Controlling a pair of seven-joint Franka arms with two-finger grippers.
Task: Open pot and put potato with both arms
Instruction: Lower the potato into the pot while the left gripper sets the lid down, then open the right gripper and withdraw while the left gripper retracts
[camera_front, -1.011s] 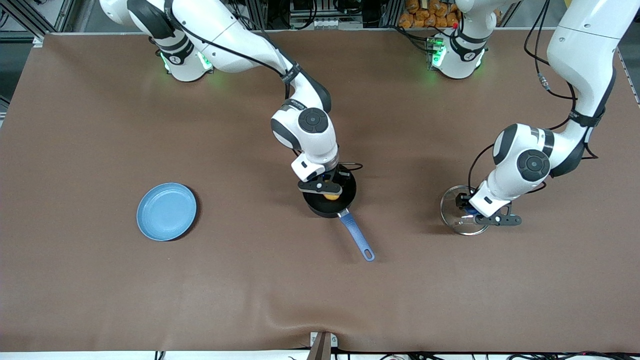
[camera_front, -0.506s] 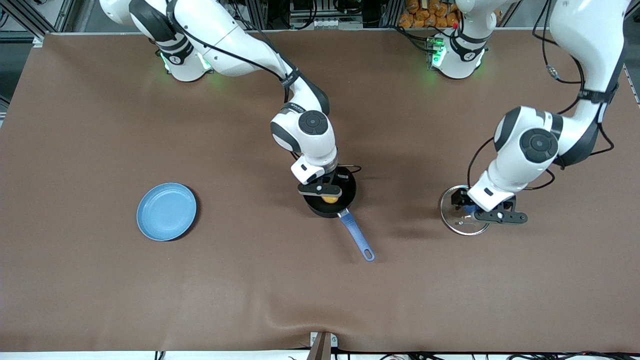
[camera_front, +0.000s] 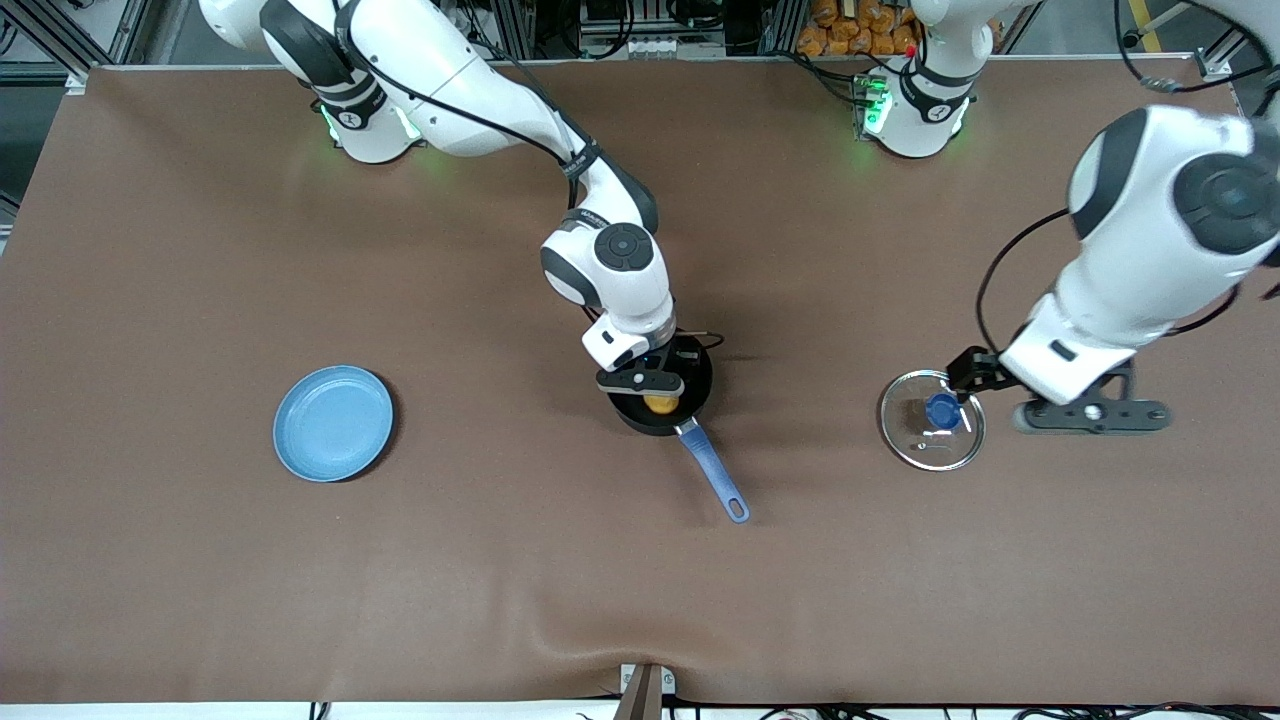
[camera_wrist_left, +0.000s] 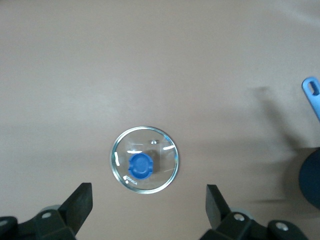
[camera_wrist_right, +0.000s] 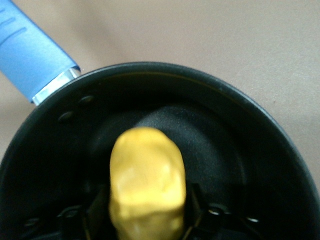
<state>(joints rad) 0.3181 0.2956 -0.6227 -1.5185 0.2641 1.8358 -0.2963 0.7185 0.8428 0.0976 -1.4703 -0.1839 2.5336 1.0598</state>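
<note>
We face a wide brown table (camera_front: 200, 560) with metal framing and cabling above its upper edge. In the front view, the pot (camera_front: 660, 400) sits near the middle, its blue handle (camera_front: 715, 480) angled toward the camera, and a light-blue plate (camera_front: 333, 422) lies toward the right arm's end. The right gripper (camera_front: 655, 385) hangs low over the pot with the potato (camera_front: 660, 403) just under it, inside the rim. A second ago the left gripper (camera_front: 1090, 415) was down on the lid (camera_front: 932, 433); now it has risen and drawn aside toward its own end of the table, leaving the lid flat on the cloth with its blue knob (camera_front: 942, 408) uncovered.

In the left wrist view, the lid (camera_wrist_left: 145, 160) lies alone well below the camera, and the two fingers (camera_wrist_left: 80, 202) stand wide apart with nothing between them.

In the right wrist view, the potato (camera_wrist_right: 147, 182) fills the middle of the black pot (camera_wrist_right: 240, 125), with the dark fingers (camera_wrist_right: 97, 210) just beside it on either side. We cannot tell whether they still pinch it or have begun to let go.

We judge the opening done and the lid parked; only the potato's release and the arm's retreat seem to remain
</note>
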